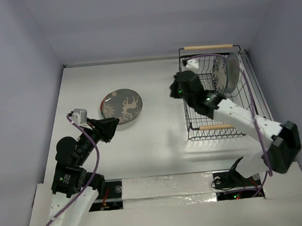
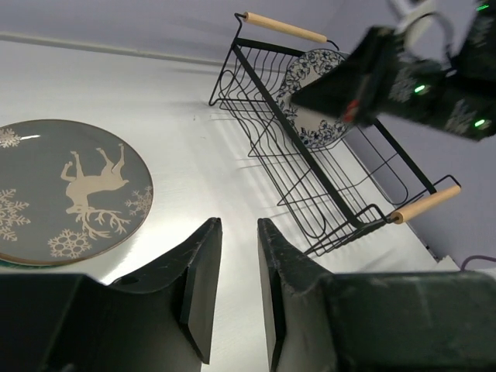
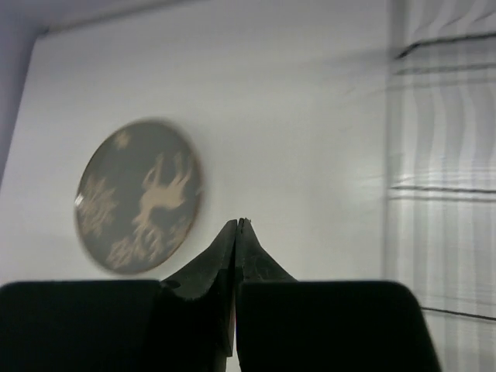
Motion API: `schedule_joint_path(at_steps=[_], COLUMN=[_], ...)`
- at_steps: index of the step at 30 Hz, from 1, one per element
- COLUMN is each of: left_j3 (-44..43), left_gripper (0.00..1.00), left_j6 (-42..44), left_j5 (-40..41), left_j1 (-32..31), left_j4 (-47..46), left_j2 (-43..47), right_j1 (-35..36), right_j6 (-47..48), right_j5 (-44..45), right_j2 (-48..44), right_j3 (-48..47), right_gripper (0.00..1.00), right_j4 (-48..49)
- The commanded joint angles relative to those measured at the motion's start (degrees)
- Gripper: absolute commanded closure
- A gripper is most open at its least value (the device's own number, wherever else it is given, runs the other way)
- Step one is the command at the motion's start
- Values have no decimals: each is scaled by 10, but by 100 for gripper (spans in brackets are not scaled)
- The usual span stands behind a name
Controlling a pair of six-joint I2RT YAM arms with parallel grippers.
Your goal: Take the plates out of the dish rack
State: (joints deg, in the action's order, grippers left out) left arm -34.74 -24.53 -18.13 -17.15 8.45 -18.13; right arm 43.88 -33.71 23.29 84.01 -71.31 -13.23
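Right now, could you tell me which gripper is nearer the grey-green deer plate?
Left. The left gripper is at the near edge of the grey-green plate; the right gripper hovers farther away, at the left side of the dish rack.

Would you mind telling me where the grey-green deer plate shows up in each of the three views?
Top external: the deer plate lies flat, left of centre.
Left wrist: the plate sits at the left edge, partly cut off.
Right wrist: the plate is left of centre, blurred.
Shared landmark: the dish rack, to the plate's right in every view.
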Motion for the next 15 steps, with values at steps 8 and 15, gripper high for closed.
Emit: schedule_joint_path(at_steps=[8, 15], left_j3=[-3, -5], left_gripper=[78, 77], left_j6=[-2, -1], left_j5=[-5, -3], left_j1=[3, -3], left_j4=[-31, -28], left_j2=[3, 3], right_j1=[-243, -292], right_j6=[121, 161], right_j5=[225, 207], right_j2=[-89, 31], right_j3=[12, -74], right_gripper=[43, 32], right_j4=[-142, -173])
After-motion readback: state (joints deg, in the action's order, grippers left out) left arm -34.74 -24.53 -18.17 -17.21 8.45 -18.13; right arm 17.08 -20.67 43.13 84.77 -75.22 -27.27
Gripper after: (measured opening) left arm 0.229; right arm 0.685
